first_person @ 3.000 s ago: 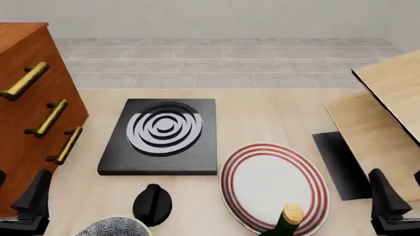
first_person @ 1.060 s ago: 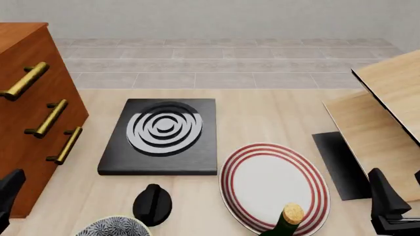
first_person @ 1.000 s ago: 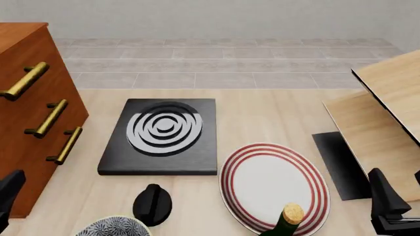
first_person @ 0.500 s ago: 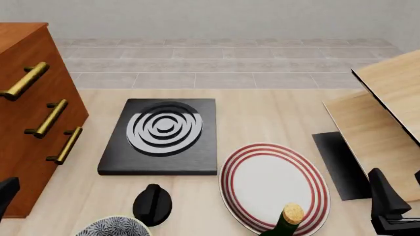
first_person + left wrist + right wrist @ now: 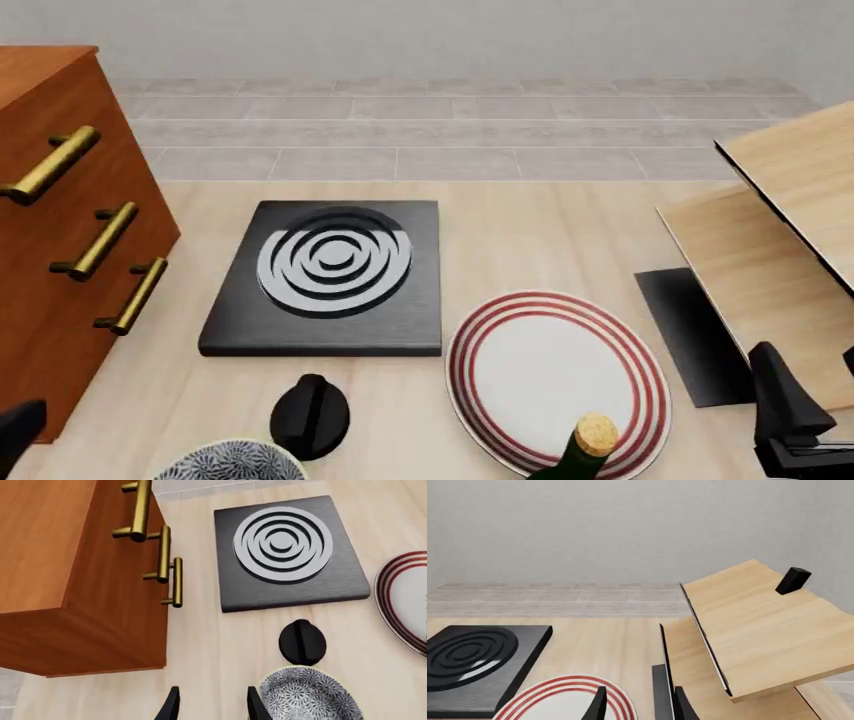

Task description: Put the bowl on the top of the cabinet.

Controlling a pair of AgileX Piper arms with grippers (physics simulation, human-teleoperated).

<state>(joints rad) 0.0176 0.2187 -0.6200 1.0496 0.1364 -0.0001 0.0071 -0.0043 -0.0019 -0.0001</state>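
Approach step: my left gripper (image 5: 209,705), fingers parted and empty, hangs just beside the bowl (image 5: 309,696); next I centre over its rim.

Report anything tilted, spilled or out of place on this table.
The pale wood boards at the right lean at a slant rather than lying flat. Nothing is spilled; the bowl, black knob and plate sit upright.

simulated kitchen tabletop: hotplate (image 5: 334,262), plate (image 5: 554,375), bottle (image 5: 583,450), tiled wall.
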